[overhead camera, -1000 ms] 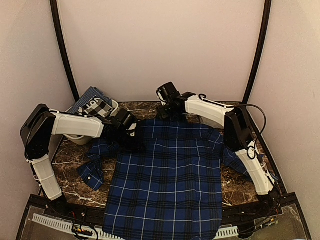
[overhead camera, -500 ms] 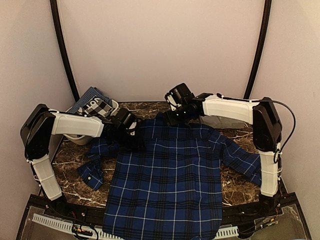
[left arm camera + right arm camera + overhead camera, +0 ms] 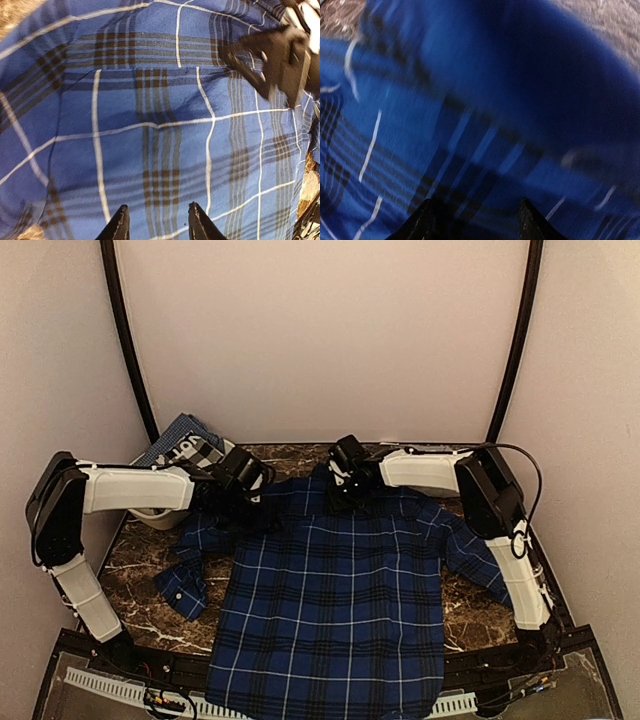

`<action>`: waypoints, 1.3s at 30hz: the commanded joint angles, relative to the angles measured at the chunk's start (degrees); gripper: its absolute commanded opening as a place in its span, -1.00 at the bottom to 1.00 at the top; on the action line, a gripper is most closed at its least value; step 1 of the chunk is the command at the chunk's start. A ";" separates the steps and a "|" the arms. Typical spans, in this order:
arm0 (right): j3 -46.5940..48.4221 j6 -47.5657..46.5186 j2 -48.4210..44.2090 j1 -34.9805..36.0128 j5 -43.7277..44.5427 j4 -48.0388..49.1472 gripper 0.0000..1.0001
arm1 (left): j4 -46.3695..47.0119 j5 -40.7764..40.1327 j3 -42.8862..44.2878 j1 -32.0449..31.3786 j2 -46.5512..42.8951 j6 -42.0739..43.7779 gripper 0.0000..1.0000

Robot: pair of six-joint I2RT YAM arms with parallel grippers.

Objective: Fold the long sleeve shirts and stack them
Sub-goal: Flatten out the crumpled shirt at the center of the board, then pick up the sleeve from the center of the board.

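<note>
Left fingers [image 3: 120, 226] apart, plaid shirt [image 3: 150, 125] beneath.

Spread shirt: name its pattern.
The shirt is royal-blue and black plaid with white lines; best in left wrist view.

One blue plaid shirt [image 3: 330, 610] lies on one marble table [image 3: 140, 615], and it has two sleeves, a left sleeve [image 3: 190, 575] and a right sleeve [image 3: 482, 562]. Two robot arms reach over it, the left arm [image 3: 135, 488] and the right arm [image 3: 425, 470]. Four black fingertips show in the wrist views, two on the left [image 3: 119, 226] and two on the right [image 3: 422, 221]. One white tub [image 3: 158, 517] holds bunched cloth [image 3: 190, 448], perhaps two garments. Two black poles stand behind, a left pole [image 3: 125, 340] and a right pole [image 3: 518, 340].
</note>
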 commanded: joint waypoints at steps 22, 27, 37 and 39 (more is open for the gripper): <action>26.70 -5.49 11.40 -5.28 -11.77 -1.35 0.70 | -18.38 -15.93 -21.29 7.27 -36.41 -13.44 -0.04; 18.52 -6.17 0.60 -2.44 -10.70 1.30 0.73 | -26.61 -21.95 -26.79 7.89 -44.05 -25.00 0.05; -1.80 -4.98 -16.88 4.33 -9.84 8.77 0.72 | -25.35 -22.82 -37.70 10.97 -48.34 -36.11 0.11; -5.45 -5.11 -19.12 5.33 -9.46 9.53 0.72 | -22.05 -21.09 -39.54 11.01 -46.99 -35.87 0.14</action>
